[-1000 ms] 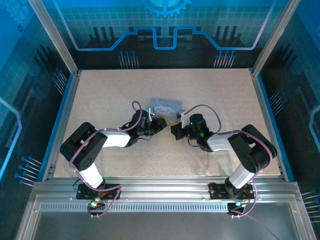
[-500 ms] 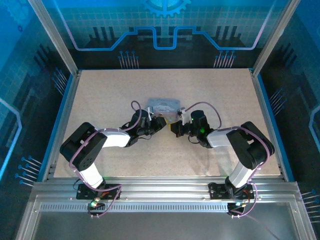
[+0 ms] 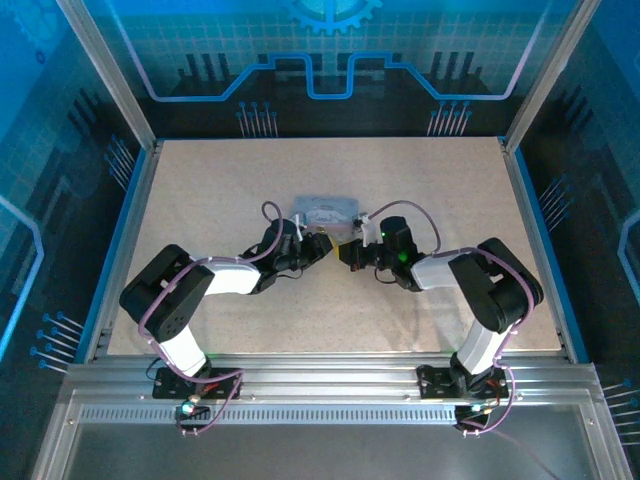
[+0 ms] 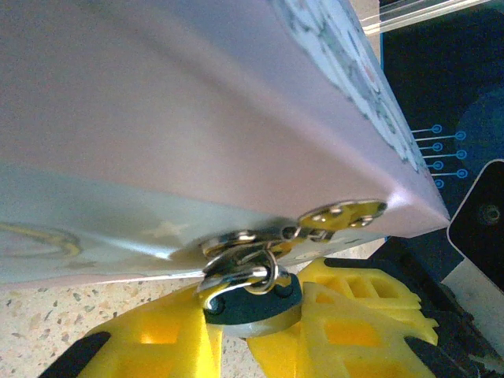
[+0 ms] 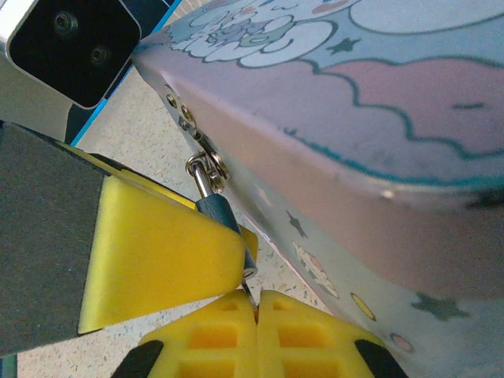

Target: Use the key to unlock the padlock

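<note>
The left gripper (image 4: 253, 335) is clamping its yellow pads on the dark padlock (image 4: 256, 305), which is hanging by its silvery shackle from the hasp (image 4: 342, 214) of the pastel tin (image 4: 157, 118). The right gripper (image 5: 256, 319) is pinching the thin key (image 5: 250, 290) between closed pads, right at the padlock's lower end beside the tin.

No readable text or numbers; tin (image 5: 354, 102) carries only cloud, star drawings

Left arm: reaching far and rightward, left gripper (image 3: 324, 246) clamped partly open on the padlock.
Right arm: reaching far and leftward, right gripper (image 3: 346, 255) pinching shut.
</note>
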{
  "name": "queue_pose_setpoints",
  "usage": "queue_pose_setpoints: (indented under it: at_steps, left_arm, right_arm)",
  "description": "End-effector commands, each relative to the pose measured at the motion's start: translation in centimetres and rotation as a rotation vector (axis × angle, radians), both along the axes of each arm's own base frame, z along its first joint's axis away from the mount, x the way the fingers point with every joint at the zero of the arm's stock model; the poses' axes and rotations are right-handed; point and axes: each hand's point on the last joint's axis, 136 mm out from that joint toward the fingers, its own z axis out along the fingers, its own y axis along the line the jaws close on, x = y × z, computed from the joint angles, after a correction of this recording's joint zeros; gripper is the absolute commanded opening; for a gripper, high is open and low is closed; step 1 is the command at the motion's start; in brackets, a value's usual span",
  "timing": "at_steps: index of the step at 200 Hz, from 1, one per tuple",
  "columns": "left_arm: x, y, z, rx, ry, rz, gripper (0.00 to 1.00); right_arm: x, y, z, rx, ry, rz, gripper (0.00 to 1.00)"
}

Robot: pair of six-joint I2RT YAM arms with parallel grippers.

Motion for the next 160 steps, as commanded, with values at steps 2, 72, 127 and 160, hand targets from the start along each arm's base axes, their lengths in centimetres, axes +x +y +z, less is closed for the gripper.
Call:
queue_pose_setpoints:
  at_steps: [2, 72, 127, 160]
  left_arm:
    - [-3.5, -3.2, 0.9, -0.061, 0.042, -0.189, 0.18]
    - [-3.5, -3.3, 0.8, -0.064, 0.045, -0.191, 0.19]
    - [-3.4, -3.7, -0.3, -0.077, 0.075, -0.194, 0.24]
    - [-3.4, -3.4, -1.4, -0.055, 0.091, -0.182, 0.34]
  right_arm:
    - [2.7, 1.6, 6.0, 0.102, -0.215, -0.009, 0.01]
    - [2.7, 1.5, 6.5, 0.104, -0.237, -0.029, 0.01]
    - [2.2, 0.9, 3.4, 0.080, -0.146, -0.065, 0.01]
    - [2.0, 0.6, 1.6, 0.062, -0.070, -0.087, 0.01]
